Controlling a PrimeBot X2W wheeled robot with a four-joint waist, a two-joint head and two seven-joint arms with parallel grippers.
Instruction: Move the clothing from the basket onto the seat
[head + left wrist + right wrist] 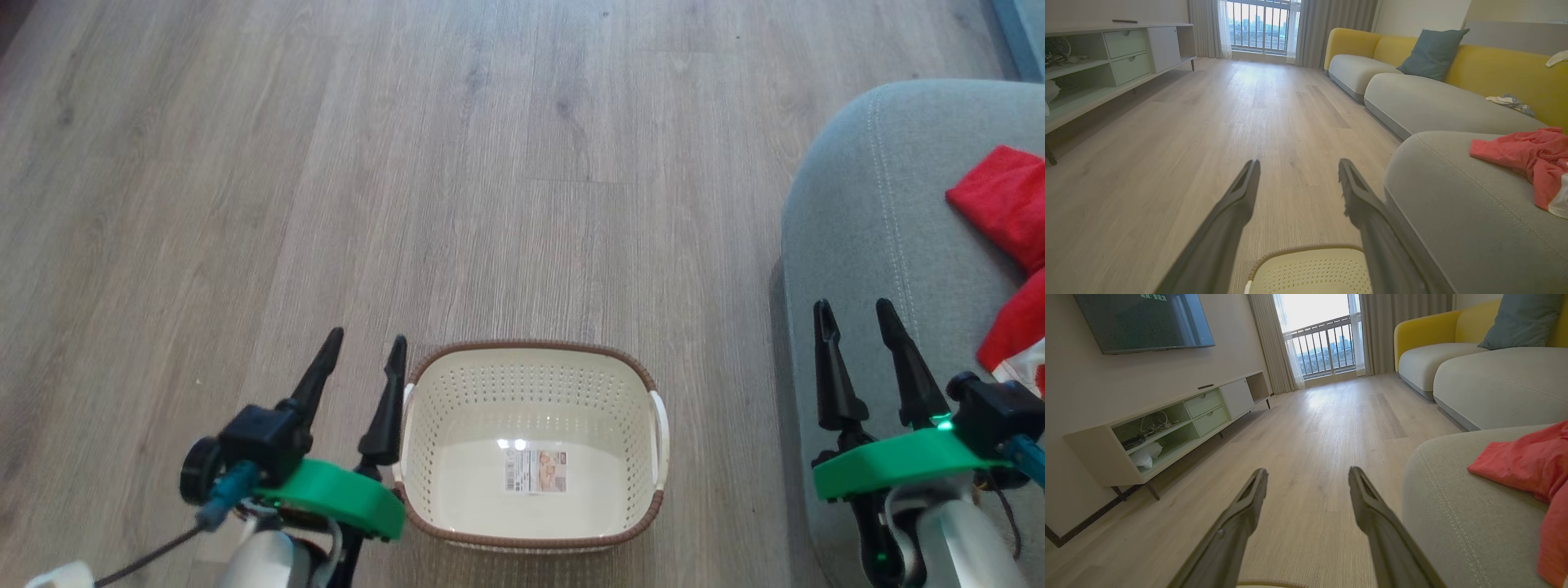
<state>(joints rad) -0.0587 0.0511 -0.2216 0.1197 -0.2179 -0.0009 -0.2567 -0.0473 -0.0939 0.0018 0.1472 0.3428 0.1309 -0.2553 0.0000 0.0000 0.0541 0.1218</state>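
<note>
The cream basket (457, 523) with its brown rim stands on the wood floor, holding nothing but a label (535, 471). Red clothing (1008, 204) lies on the grey seat (865, 245) at the right edge of the head view. My left gripper (366, 341) is open beside the basket's left wall, with nothing between its fingers. My right gripper (854, 307) is open over the seat's near corner, also holding nothing. In the left wrist view the clothing (1531, 157) lies on the seat (1453, 196) and the basket's rim (1306, 249) shows below. The right wrist view has the clothing (1523, 463) on the seat (1461, 506).
Wood floor (408, 163) stretches ahead of the basket. A long low TV cabinet (1106, 69) lines the left wall. More sofa cushions (1425, 102) with a yellow back and a blue pillow (1431, 53) run along the right, toward a balcony window.
</note>
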